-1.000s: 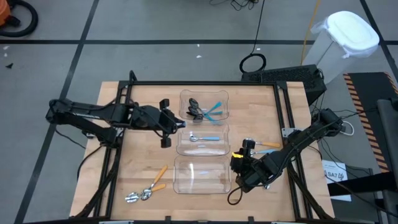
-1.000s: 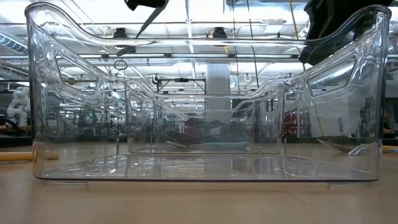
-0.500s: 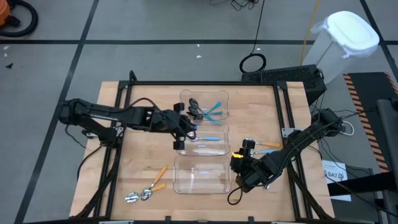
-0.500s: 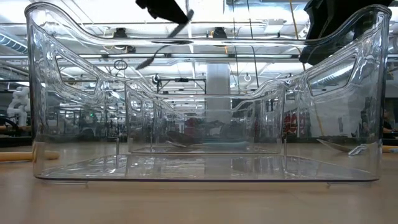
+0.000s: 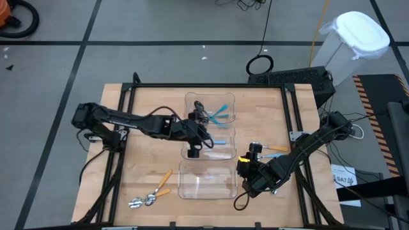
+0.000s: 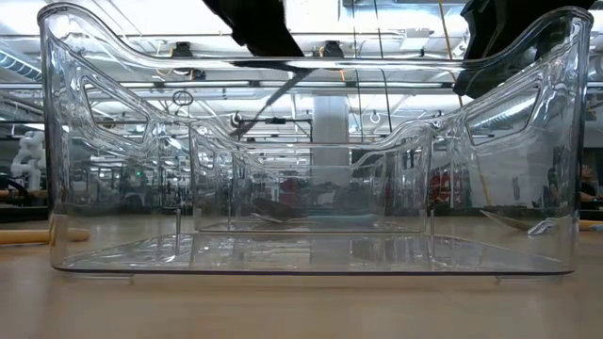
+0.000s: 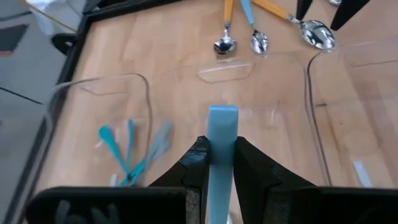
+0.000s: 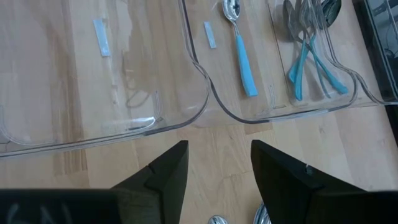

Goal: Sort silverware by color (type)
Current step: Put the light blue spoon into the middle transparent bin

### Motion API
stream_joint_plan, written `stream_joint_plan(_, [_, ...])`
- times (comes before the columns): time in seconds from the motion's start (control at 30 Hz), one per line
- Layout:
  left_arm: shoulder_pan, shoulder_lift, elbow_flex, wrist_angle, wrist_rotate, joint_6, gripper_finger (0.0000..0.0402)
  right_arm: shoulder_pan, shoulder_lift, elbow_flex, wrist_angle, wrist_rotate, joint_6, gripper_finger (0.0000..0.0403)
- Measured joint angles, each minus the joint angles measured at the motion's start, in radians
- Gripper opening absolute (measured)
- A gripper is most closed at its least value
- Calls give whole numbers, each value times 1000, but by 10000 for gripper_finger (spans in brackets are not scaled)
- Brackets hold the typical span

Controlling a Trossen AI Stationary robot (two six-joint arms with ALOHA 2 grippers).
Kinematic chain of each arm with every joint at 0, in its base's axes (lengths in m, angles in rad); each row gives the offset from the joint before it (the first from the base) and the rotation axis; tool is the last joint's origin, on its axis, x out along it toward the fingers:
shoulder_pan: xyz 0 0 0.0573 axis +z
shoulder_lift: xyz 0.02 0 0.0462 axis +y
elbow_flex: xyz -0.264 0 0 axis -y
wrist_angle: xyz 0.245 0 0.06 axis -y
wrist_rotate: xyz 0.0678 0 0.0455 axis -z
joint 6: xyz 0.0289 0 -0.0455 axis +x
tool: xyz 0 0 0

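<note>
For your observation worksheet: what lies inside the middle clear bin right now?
In the middle bin, one blue-handled spoon lies flat, seen from the right wrist. Overhead, the left gripper, shut on another blue handle, hangs over the bin's left end and covers that part.

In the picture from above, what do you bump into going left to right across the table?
Silver spoons with orange handles → left pincer gripping a blue-handled spoon over the middle bin → right pincer, open, by the bins' right side → spoons beside it.
</note>
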Motion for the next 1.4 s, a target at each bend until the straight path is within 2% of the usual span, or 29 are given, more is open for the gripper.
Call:
stream_joint_plan(0.23, [5,68,0,47,28,-1,53,0,0,0,0,0,0,171])
stream_joint_plan(0.8, [44,175,0,47,56,-25,53,0,0,0,0,0,-3,171])
stream_joint_plan(1.4, [57,216,1,59,59,-57,53,0,0,0,0,0,-4,171])
